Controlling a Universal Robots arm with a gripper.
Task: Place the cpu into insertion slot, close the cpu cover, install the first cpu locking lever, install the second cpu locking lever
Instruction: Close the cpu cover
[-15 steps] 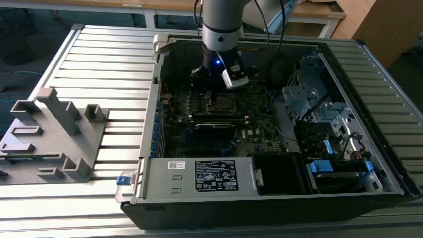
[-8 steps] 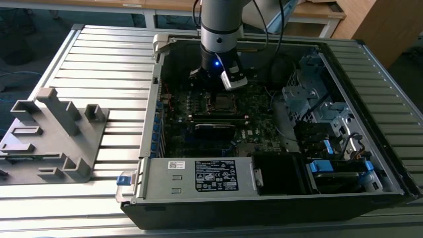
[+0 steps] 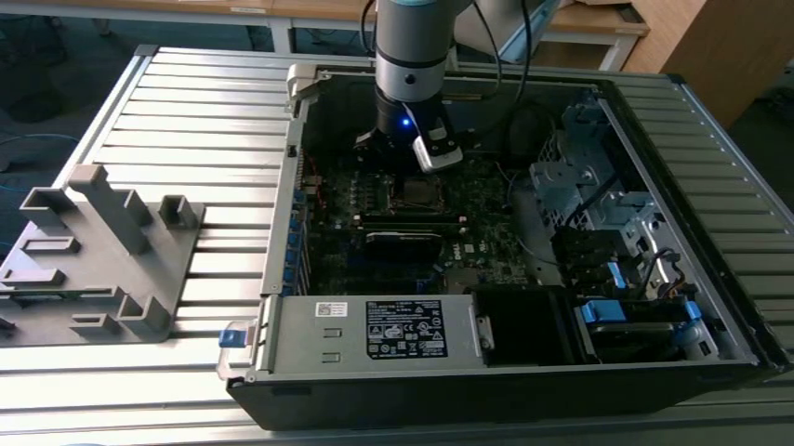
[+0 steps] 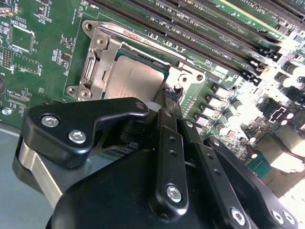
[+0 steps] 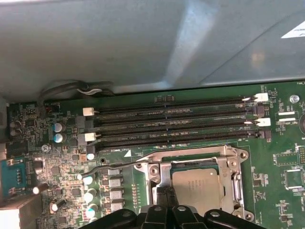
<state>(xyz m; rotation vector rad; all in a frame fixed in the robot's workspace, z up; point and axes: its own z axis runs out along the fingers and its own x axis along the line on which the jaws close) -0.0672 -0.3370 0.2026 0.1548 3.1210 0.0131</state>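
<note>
I'm looking down into the open computer case, which lies on the slatted worktop. It holds the green motherboard, a labelled power supply box and a metal drive cage at the exterior view's right. A grey plastic fixture sits on the worktop, well apart from the case.

On the board, the insertion slot holds the cpu, lying flat beside the long black memory slots. The cpu cover is down over it, and the chip's dull top shows through the window.

In the second wrist view the claw is clenched, its links drawn in to one tip just beside a corner of the cover. I see nothing gripped in it.

A thin wire lever angles away from the socket; I cannot tell whether it is latched. The claw's black body cuts off the near edge of the socket in both wrist views. In the exterior view the claw's tip shows dimly below the arm.
</note>
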